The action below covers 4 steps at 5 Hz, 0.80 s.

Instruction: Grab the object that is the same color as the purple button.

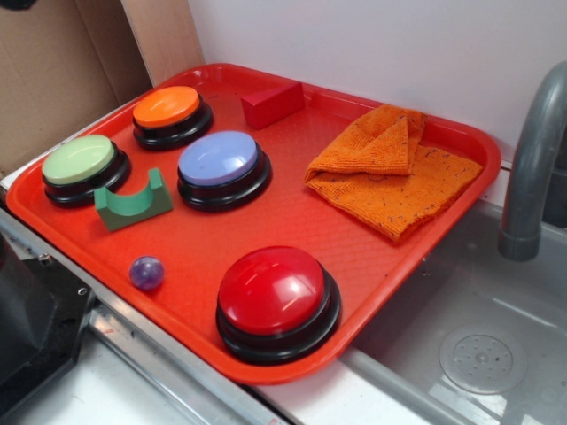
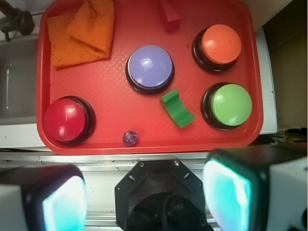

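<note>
We see a small purple ball (image 1: 147, 273) lying loose near the front edge of a red tray (image 1: 461, 133), between the red button (image 1: 276, 299) and green arch block (image 1: 133, 203). Behind sits the lavender button (image 1: 221, 165). Our gripper (image 2: 144, 192) hovers outside the tray, jaws wide apart, holding nothing.

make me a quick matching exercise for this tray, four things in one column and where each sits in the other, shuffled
Places as seen in the exterior view.

Things
1. purple ball
2. orange cloth
3. green arch block
4. red wedge block

Places
A. far edge of the red tray, right of the orange button
B. near edge of the tray, left of the red button
C. right side of the tray, folded, nearest the grey faucet
D. between the light green button and the purple button

Pairs: 1-B, 2-C, 3-D, 4-A
</note>
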Available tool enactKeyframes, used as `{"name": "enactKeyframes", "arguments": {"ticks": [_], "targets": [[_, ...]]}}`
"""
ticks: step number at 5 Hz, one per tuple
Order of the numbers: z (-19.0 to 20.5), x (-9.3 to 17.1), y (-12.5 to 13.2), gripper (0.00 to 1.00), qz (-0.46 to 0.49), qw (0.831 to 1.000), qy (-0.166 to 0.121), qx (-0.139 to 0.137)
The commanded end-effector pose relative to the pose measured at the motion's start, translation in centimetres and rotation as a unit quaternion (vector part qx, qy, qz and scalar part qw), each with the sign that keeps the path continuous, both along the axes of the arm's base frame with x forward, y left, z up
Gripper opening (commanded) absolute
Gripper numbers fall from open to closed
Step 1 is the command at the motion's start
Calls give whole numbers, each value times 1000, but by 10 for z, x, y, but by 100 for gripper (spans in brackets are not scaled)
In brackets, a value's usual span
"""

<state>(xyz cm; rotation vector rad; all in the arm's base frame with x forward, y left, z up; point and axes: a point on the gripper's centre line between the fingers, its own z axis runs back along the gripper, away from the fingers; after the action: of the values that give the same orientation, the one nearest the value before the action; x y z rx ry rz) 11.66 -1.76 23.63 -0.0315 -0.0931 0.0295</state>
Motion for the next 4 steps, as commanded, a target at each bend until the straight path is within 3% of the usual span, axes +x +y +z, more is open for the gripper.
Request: {"name": "enactKeyframes", "arguments": {"ticks": [1,3,4], "targets": [[0,0,0,100,0,1000,0,0],[-54,19,0,100,14,1000,-6,-14],[-86,24,1,100,33,999,9,4]]}}
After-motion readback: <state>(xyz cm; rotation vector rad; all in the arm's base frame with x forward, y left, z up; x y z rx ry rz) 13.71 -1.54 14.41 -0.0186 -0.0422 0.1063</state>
